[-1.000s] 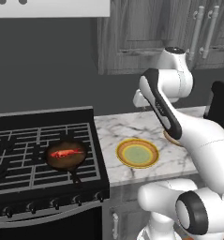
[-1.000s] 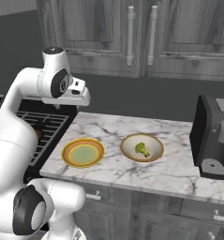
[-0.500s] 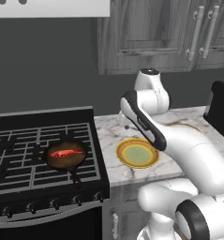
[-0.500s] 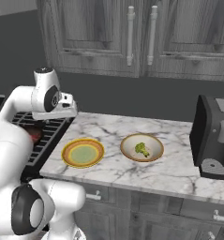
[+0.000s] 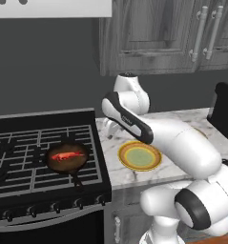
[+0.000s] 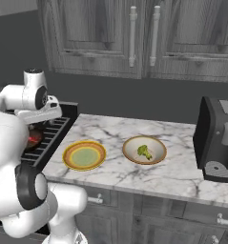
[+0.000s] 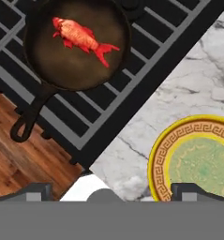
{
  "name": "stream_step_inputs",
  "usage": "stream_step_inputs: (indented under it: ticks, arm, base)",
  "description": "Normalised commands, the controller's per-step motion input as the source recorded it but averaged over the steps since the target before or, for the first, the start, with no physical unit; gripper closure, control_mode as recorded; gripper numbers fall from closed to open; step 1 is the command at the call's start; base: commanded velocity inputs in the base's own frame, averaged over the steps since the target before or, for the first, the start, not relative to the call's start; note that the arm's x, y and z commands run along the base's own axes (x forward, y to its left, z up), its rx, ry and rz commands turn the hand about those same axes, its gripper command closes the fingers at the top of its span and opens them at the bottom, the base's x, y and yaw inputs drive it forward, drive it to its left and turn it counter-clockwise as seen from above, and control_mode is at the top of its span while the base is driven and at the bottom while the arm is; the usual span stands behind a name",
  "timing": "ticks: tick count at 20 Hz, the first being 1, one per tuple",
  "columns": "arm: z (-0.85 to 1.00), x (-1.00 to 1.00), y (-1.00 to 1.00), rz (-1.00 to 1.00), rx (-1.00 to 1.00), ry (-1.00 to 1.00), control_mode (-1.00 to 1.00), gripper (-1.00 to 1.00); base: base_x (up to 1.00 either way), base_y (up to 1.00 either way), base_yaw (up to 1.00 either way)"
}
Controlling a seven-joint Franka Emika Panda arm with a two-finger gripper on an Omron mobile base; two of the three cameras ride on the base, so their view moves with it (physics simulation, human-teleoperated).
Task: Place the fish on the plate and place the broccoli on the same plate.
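The red-orange fish (image 5: 65, 156) (image 7: 80, 36) lies in a dark frying pan (image 5: 70, 164) (image 7: 62, 65) on the stove. To the right, on the marble counter, sits the plate (image 5: 139, 156) (image 6: 84, 155) (image 7: 197, 164) with its yellow ringed rim and pale green centre, nothing on it. The broccoli (image 6: 144, 151) rests in a tan bowl (image 6: 129, 145) to the plate's right. My gripper (image 5: 110, 132) (image 7: 114, 192) hangs open and holds nothing, above the counter edge between stove and plate. Its fingertips (image 7: 36, 191) stand wide apart.
Black stove grates (image 5: 20, 157) surround the pan, whose handle (image 7: 26, 124) points toward the stove front. A black coffee machine stands at the counter's right end. Wall cabinets (image 6: 134, 38) hang above. Wood floor (image 7: 19, 168) lies beyond the stove front.
The arm has swung left from over the counter toward the stove, bringing the hand lower, near the stove's right edge. Fish, plate and broccoli have not moved.
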Motion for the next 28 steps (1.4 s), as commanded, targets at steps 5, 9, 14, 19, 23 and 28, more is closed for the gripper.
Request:
stream_step_inputs:
  ticks: [5, 9, 14, 19, 23, 28]
  arm:
    - [-0.05, 0.02, 0.49, 0.26, -0.06, -0.03, -1.00, -1.00]
    - [-0.32, 0.00, 0.47, 0.15, -0.05, -0.20, -1.00, -1.00]
    - [-0.25, 0.02, 0.37, 0.13, 0.00, -0.15, -1.00, -1.00]
    - [-0.26, 0.06, 0.27, 0.19, 0.00, -0.04, -1.00, -1.00]
    - [-0.28, 0.19, 0.30, 0.23, 0.00, 0.09, -1.00, -1.00]
    - [-0.37, 0.32, 0.47, 0.22, 0.00, 0.11, -1.00, -1.00]
  base:
    - [0.00, 0.00, 0.00]
    - [0.00, 0.00, 0.00]
    - [0.00, 0.00, 0.00]
    - [0.00, 0.00, 0.00]
    - [0.00, 0.00, 0.00]
    - [0.00, 0.00, 0.00]
